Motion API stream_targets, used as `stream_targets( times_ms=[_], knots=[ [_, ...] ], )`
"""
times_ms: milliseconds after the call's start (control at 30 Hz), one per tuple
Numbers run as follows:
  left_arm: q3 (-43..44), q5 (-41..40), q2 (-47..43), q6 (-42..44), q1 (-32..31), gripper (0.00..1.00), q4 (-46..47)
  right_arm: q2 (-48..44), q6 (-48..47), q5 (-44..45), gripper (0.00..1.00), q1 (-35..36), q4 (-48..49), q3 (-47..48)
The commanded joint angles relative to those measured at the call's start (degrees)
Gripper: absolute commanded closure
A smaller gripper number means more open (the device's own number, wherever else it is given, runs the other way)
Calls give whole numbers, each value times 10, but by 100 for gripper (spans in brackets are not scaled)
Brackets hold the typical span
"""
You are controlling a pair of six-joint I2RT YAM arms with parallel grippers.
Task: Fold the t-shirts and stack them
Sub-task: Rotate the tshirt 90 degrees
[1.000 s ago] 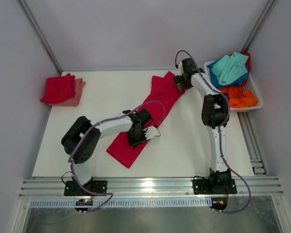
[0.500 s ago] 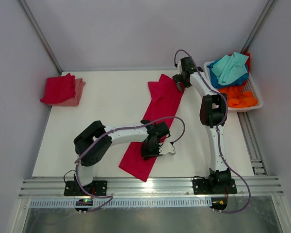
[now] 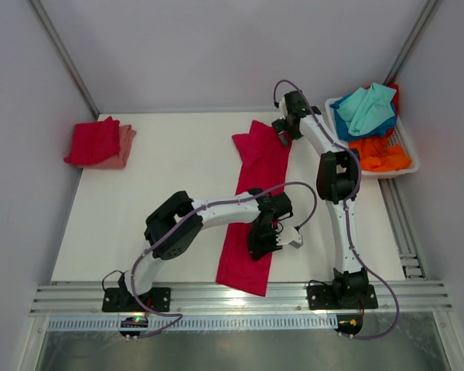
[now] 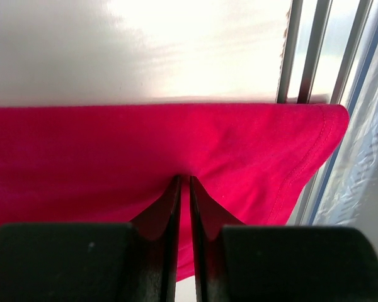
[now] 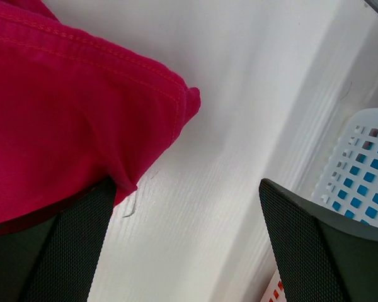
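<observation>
A long red t-shirt (image 3: 255, 197), folded into a strip, lies on the white table from the far middle to the near edge. My left gripper (image 3: 267, 236) is shut on its right edge near the lower end. In the left wrist view the shut fingers (image 4: 174, 207) pinch red cloth (image 4: 113, 151). My right gripper (image 3: 282, 131) is open at the strip's far right corner. In the right wrist view the shirt's corner (image 5: 69, 107) lies against the left finger (image 5: 57, 251), with bare table between the jaws (image 5: 186, 189).
A folded red shirt on a pink one (image 3: 99, 143) lies at the far left. A white basket (image 3: 408, 158) at the far right holds teal (image 3: 367, 108) and orange (image 3: 379, 153) shirts. The basket's wall also shows in the right wrist view (image 5: 365, 170). Metal rails (image 3: 240, 297) run along the near edge.
My left gripper has dragged the strip's near end to the right and towards the near edge. The shirt has turned from a diagonal to nearly straight. The right gripper has shifted slightly left.
</observation>
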Motion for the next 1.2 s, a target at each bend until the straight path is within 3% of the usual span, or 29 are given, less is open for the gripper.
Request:
stream_targets(
  times_ms=[0, 600, 733, 867, 1167],
  knots=[
    [42, 42, 17, -17, -10, 89, 16, 9, -6, -13, 1, 17, -3, 33],
    [146, 49, 72, -92, -25, 89, 89, 12, -6, -47, 1, 38, 1, 43],
    [150, -21, 66, -103, -25, 89, 114, 6, -1, -46, 1, 40, 12, 35],
    [137, -90, 2, -102, -17, 89, 143, -48, -6, -39, 1, 40, 58, -32],
    [102, -205, -147, -117, 41, 89, 151, -127, -7, -42, 1, 39, 68, -52]
  ],
)
